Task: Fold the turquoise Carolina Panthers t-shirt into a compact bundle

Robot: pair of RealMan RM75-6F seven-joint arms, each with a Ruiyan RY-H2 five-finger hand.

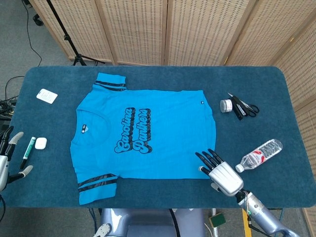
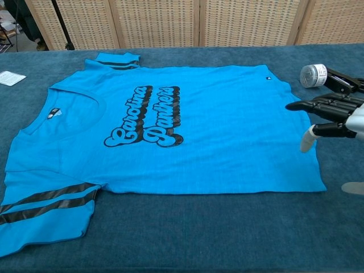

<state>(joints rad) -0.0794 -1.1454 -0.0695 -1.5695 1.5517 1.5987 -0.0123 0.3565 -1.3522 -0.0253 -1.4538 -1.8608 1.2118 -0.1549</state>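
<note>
The right hand, fingers spread and empty, hovers at the near hem corner of the t-shirt, which lies flat mid-bench. Soft, limp cloth: best pinched at that hem. The left hand waits open beyond the collar side.

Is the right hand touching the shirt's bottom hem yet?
Apart. The chest view shows the right hand raised above the t-shirt, its fingers spread, dark table visible beneath them.

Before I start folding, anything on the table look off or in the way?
Only the bottle: it lies on its side beside the right hand, near the shirt's hem corner. The shirt itself lies flat and unfolded. Nothing looks spilled or damaged.
</note>
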